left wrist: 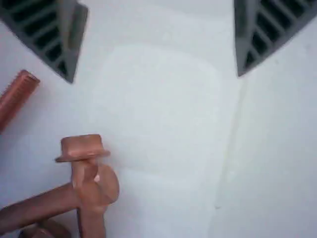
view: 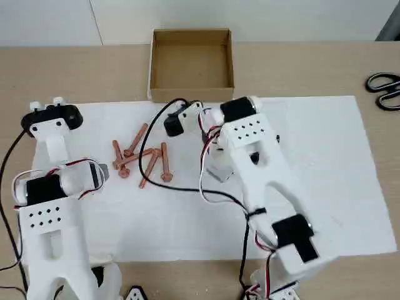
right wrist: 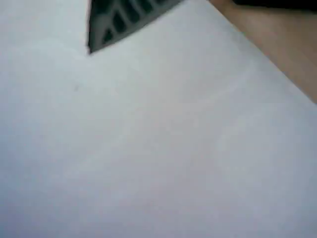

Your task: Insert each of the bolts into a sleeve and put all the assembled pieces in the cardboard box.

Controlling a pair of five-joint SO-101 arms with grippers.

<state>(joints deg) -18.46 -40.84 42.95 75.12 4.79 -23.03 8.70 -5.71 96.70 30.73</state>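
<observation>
Robotics lab bench: pale wooden tabletop (view: 94, 69), white paper work sheet (view: 325, 162), two white plastic robot arms (view: 47, 212), black-handled scissors (view: 384, 89).

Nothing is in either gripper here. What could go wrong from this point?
1. The bolts lie in a crossed heap, so the open left gripper may catch two at once or scatter them.
2. A black cable runs over the paper right beside the heap. It could snag or drag bolts when an arm moves.
</observation>
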